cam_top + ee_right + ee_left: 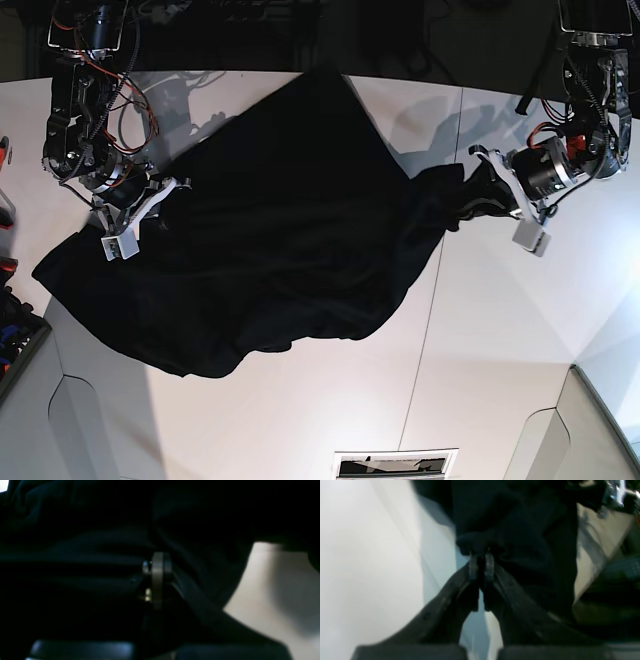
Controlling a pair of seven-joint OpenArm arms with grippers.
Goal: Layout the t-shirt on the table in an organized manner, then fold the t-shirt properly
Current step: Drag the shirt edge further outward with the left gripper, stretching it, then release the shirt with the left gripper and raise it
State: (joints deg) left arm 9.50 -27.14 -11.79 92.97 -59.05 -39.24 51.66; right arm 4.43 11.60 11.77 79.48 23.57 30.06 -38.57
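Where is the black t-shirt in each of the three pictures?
Left wrist: t-shirt fills top middle, pinched by the left gripper.
Right wrist: it covers nearly everything around the right gripper.
Base: spread across the middle, between both arms.
Shared landmark: the white table.

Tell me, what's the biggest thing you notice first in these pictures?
The big black t-shirt jumps out first, spread rumpled across the middle of the white table. Then you notice the two robot arms pinching it from both sides: the left gripper grips a bunched edge on the base view's right, and the right gripper is closed on the cloth on that view's left.
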